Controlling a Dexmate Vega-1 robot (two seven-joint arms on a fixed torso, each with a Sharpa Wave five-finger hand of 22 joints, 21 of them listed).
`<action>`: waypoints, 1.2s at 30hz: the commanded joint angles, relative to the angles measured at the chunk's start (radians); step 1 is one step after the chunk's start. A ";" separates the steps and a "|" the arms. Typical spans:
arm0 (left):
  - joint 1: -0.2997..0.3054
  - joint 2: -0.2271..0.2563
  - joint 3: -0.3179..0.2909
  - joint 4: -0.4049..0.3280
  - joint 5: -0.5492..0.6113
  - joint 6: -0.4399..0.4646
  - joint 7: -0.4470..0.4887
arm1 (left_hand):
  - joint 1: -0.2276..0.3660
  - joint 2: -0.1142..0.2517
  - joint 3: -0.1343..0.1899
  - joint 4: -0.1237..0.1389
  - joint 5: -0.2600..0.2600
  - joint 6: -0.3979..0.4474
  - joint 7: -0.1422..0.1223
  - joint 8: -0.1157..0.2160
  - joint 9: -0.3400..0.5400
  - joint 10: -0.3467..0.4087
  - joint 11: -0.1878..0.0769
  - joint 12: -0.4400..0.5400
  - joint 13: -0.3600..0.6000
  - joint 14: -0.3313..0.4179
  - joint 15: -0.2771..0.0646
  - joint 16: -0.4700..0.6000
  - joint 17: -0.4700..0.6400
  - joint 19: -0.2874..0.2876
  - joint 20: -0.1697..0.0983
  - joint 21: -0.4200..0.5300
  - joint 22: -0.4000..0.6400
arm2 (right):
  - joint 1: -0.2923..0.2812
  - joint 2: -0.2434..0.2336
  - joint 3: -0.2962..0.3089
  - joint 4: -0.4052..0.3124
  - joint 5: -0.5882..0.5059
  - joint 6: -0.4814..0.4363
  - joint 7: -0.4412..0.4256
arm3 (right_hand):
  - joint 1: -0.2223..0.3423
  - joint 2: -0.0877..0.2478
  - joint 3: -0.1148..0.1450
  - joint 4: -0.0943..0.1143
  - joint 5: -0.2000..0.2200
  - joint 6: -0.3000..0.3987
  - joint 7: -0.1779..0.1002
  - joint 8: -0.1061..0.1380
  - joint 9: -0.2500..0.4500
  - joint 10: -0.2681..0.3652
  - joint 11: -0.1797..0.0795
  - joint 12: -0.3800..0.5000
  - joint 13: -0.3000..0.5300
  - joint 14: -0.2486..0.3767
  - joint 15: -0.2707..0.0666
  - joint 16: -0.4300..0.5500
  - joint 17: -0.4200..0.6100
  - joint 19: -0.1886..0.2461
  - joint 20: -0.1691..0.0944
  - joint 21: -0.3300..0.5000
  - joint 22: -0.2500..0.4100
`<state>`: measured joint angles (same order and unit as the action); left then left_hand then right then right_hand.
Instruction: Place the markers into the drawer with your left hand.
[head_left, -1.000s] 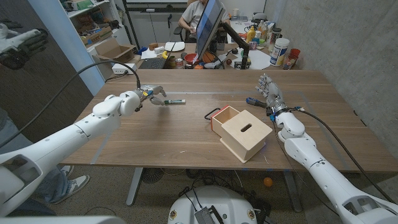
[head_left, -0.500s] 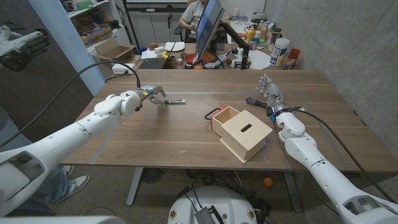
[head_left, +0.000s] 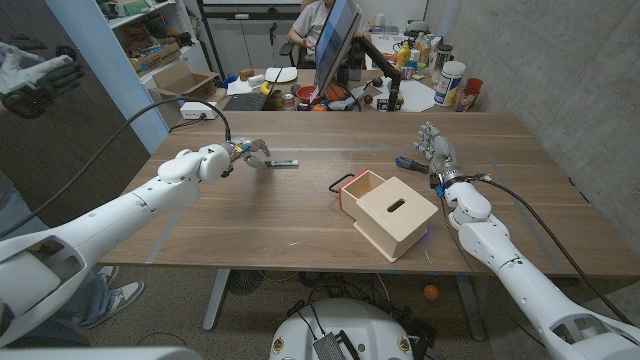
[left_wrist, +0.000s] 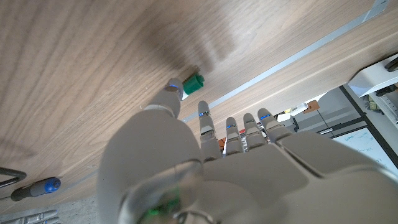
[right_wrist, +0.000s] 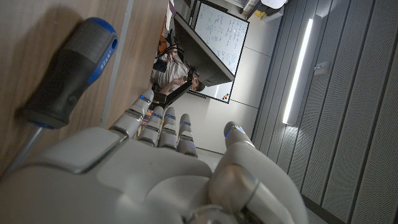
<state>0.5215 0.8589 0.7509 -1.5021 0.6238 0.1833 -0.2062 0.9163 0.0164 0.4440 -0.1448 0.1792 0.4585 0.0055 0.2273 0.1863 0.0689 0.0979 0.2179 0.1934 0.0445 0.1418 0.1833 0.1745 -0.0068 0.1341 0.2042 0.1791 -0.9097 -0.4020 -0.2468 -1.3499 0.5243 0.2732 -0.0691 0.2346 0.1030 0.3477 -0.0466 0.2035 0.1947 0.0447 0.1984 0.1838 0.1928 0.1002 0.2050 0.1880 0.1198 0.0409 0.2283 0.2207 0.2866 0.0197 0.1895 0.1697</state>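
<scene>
One marker (head_left: 284, 163), white-bodied with a green cap, lies on the wooden surface (head_left: 260, 220) toward the far left side, just beyond the left hand (head_left: 248, 155). In the head view the hand's fingertips reach the marker's near end; they do not grip it. In the left wrist view the green cap (left_wrist: 193, 83) sits just past the thumb tip, apart from the other fingers (left_wrist: 231, 132), which lie side by side and extended.

One wooden box with a drawer (head_left: 391, 212): light wood, slot in its top, set near the surface's middle, turned at an angle. Its drawer is pulled partly out toward the left hand's side, with a dark handle at the front. The marker lies well apart from it.

One screwdriver (head_left: 410, 161), blue-and-black handle, lies on the surface just beside the right hand (head_left: 436, 152). The right hand stands on its edge, fingers extended and holding nothing; in the right wrist view the screwdriver handle (right_wrist: 73, 68) lies next to the fingers.
</scene>
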 joint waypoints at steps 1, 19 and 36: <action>-0.047 -0.035 0.036 0.060 0.013 -0.030 -0.012 | 0.003 0.007 -0.007 0.001 0.002 -0.008 -0.002 -0.005 0.003 -0.006 0.002 -0.001 0.001 -0.009 0.006 0.000 0.002 -0.006 0.012 -0.003 0.006 | 0.003 0.011 0.005 0.031 0.006 0.011 0.004 | -0.007 0.000 0.003 -0.005 0.005 0.007 -0.004 -0.002 0.002 0.009 0.002 -0.005 0.004 0.008 0.002 -0.005 0.002 0.000 0.004 0.002 0.002; -0.094 -0.081 0.071 0.144 0.004 -0.057 -0.005 | 0.003 0.011 -0.013 -0.001 0.002 -0.002 -0.005 -0.010 0.004 -0.002 -0.002 0.000 0.002 -0.003 0.001 0.004 0.003 -0.003 0.014 -0.001 0.006 | 0.058 0.037 0.007 0.124 0.008 0.043 0.040 | -0.009 -0.001 0.003 -0.007 0.005 0.008 -0.007 -0.002 0.002 0.011 0.002 -0.005 0.004 0.009 0.001 -0.006 0.002 0.000 0.004 0.003 0.002; -0.093 -0.095 0.090 0.151 0.000 -0.032 0.005 | 0.009 0.015 -0.017 -0.005 0.002 0.025 -0.002 -0.007 0.004 0.010 -0.004 0.004 0.002 0.005 -0.006 0.006 0.003 0.004 0.024 0.003 0.007 | 0.066 0.040 0.022 0.150 0.016 0.052 0.060 | -0.011 -0.002 0.003 -0.007 0.005 0.009 -0.009 -0.003 0.002 0.012 0.002 -0.005 0.004 0.010 0.002 -0.007 0.002 0.000 0.005 0.003 0.002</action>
<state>0.4284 0.7725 0.8290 -1.3531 0.6247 0.1324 -0.2087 0.9215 0.0215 0.4326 -0.1476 0.1792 0.4719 0.0000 0.2196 0.1885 0.0744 0.0927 0.2180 0.1931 0.0472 0.1391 0.1834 0.1743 -0.0077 0.1524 0.2042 0.1840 -0.8477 -0.3625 -0.2342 -1.2116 0.5344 0.3204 -0.0196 0.2346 0.1030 0.3449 -0.0495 0.2035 0.2001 0.0392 0.1984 0.1837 0.1982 0.1055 0.2050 0.1880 0.1197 0.0409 0.2201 0.2206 0.2866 0.0197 0.1895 0.1696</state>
